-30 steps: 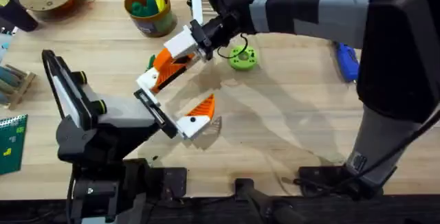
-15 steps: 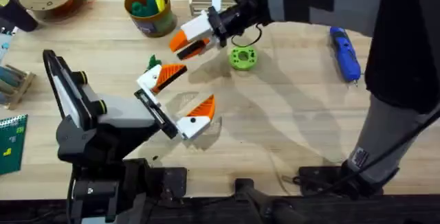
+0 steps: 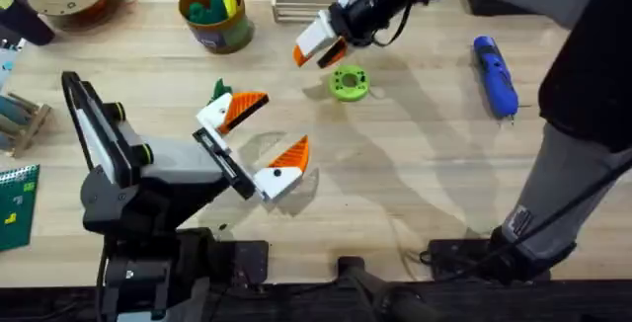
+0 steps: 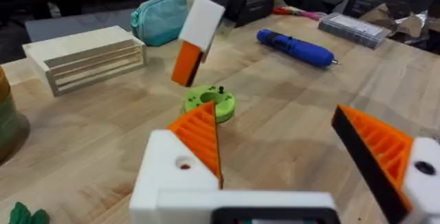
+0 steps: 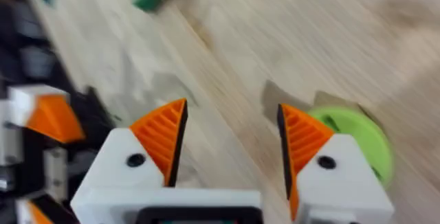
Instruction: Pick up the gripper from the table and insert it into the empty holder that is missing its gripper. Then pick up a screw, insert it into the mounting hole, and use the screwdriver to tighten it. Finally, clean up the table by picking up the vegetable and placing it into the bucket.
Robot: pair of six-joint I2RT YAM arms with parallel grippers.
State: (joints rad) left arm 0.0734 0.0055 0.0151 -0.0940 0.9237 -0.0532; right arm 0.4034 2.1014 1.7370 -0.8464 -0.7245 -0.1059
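Since a second ago the right gripper (image 3: pixel 318 45) has pulled back from the left gripper (image 3: pixel 255 140) to hang above the table's far side, just beside the lime ring (image 3: pixel 348 84); its fingers stand apart, holding nothing; the left gripper rests low over the middle, also spread and empty, both white holders carrying orange tips; the vegetable (image 3: pixel 218 89) lies just beyond its far finger; the screwdriver (image 3: pixel 495 74) lies well right; the bucket (image 3: pixel 214 14) stands at the far left, toy pieces inside
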